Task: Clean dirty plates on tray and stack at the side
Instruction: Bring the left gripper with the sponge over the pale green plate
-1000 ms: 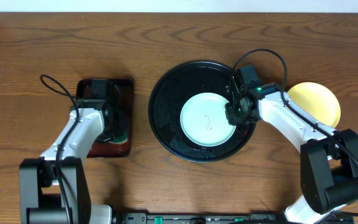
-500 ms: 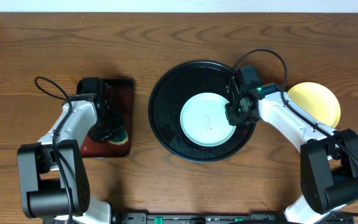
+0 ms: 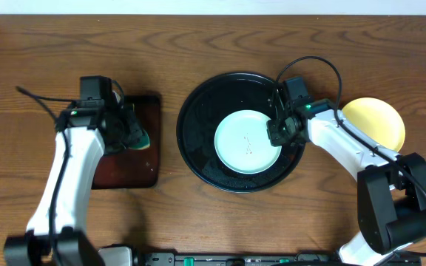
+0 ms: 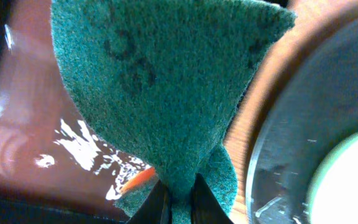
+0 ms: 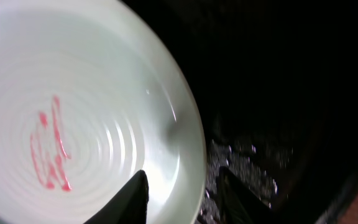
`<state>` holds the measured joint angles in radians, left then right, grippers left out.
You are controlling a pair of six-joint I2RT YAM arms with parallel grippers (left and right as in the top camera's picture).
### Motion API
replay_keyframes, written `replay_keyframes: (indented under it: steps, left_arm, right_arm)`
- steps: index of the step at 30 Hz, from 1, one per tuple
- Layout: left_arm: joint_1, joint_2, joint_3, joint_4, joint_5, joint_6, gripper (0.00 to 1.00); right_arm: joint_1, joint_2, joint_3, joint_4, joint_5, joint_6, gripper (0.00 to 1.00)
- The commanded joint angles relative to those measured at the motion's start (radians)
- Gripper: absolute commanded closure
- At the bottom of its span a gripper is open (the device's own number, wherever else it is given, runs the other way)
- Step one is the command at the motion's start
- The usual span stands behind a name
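Observation:
One pale mint plate (image 3: 242,144) with red smears at its centre lies in the round black tray (image 3: 198,133). My right gripper (image 3: 276,134) is at the plate's right rim. In the right wrist view the plate (image 5: 73,93) has one finger of that gripper (image 5: 182,177) inside its rim and the other outside, not yet closed on it. A yellow plate (image 3: 379,122) sits on the wood at the right. My left gripper (image 3: 128,133) is shut on a green scouring pad (image 3: 137,137), held above the red-brown tray. The pad (image 4: 166,81) hangs from the left fingers (image 4: 178,199). No second mint plate shows.
The rectangular red-brown tray (image 3: 124,174) lies left of the black tray, its glossy surface (image 4: 30,143) wet-looking with an orange fleck. The black tray's rim (image 4: 291,143) is just right of the pad. Cables loop over both arms.
My left arm has lifted the green pad off the red-brown tray. The right gripper and the mint plate have not moved.

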<state>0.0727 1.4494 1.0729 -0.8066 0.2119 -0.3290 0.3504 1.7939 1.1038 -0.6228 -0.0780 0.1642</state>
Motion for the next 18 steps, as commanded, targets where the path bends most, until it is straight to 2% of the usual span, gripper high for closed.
replay_keyframes:
  steps: [1, 7, 8, 10, 18]
  left_arm:
    - [-0.027, -0.066, 0.037, -0.021, 0.016, 0.061, 0.92]
    - [-0.126, -0.092, 0.117, -0.087, 0.012, 0.105, 0.92]
    - [-0.145, -0.092, 0.127, -0.087, 0.013, 0.104, 0.92]
    - [-0.192, -0.092, 0.136, -0.077, 0.013, 0.091, 0.92]
    - [-0.402, -0.028, 0.135, 0.021, 0.013, -0.033, 0.92]
  right_arm:
    - [0.016, 0.009, -0.045, 0.043, 0.003, -0.008, 0.72]
    - [0.016, 0.009, -0.124, 0.144, 0.021, 0.01, 0.82]
    - [0.016, 0.009, -0.131, 0.149, 0.021, 0.02, 0.85]
    - [0.016, 0.009, -0.138, 0.149, 0.021, 0.05, 0.99]
    - [0.016, 0.009, -0.14, 0.159, 0.021, 0.069, 0.99]
